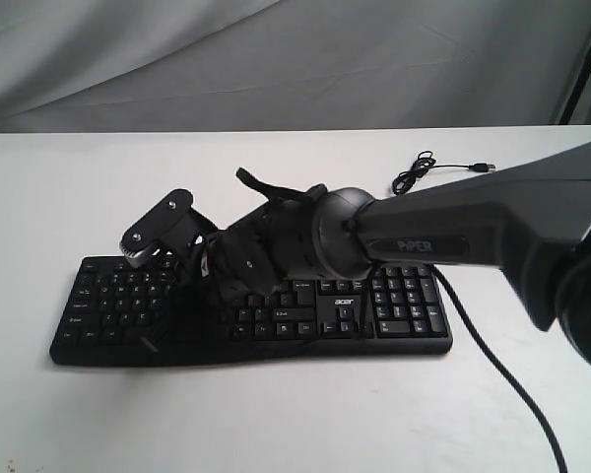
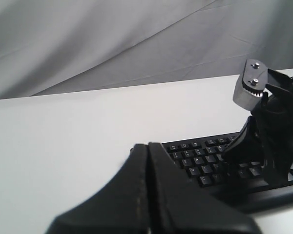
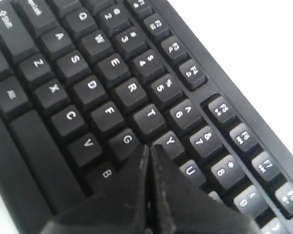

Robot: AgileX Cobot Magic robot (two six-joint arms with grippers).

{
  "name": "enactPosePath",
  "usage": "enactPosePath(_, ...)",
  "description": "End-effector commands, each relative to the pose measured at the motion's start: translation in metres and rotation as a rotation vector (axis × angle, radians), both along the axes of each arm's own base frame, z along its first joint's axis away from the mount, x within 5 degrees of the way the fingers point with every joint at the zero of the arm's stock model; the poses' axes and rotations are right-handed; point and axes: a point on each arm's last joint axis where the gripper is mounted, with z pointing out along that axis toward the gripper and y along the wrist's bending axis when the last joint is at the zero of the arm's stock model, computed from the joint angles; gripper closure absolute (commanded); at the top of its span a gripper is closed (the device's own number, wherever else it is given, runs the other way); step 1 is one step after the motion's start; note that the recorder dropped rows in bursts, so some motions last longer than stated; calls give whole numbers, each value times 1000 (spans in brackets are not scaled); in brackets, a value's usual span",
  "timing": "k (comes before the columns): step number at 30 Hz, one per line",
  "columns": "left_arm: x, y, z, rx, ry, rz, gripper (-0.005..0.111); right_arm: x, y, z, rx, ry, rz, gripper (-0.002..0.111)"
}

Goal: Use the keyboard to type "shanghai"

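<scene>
**Right gripper pointing down at the middle letter keys**

The keyboard (image 1: 399,307) is lying flat on the white counter (image 1: 276,419), its thin cable (image 1: 507,379) bunched on the counter behind it. The right arm is reaching across it. The right gripper (image 3: 149,150) is keeping its fingers pressed together, and their tip is sitting between the G key (image 3: 126,140) and the Y key (image 3: 169,140); contact cannot be told. The left gripper (image 2: 148,147), fingers likewise together, is hanging off the keyboard, facing it.
</scene>
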Motion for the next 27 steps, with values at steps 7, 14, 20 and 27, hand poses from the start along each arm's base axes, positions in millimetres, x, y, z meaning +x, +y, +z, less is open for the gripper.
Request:
enactPosePath(7, 0, 0, -1, -3, -3, -4, 107, -6, 57, 35, 67, -58, 105, 108)
enactPosePath(14, 0, 0, -1, -3, -3, -4, 107, -8, 86, 17, 84, -32, 130, 108)
enactPosePath(20, 0, 0, -1, -3, -3, -4, 107, -5, 87, 10, 87, -39, 129, 108)
enactPosePath(27, 0, 0, -1, -3, -3, -4, 107, -2, 86, 10, 92, -44, 123, 108)
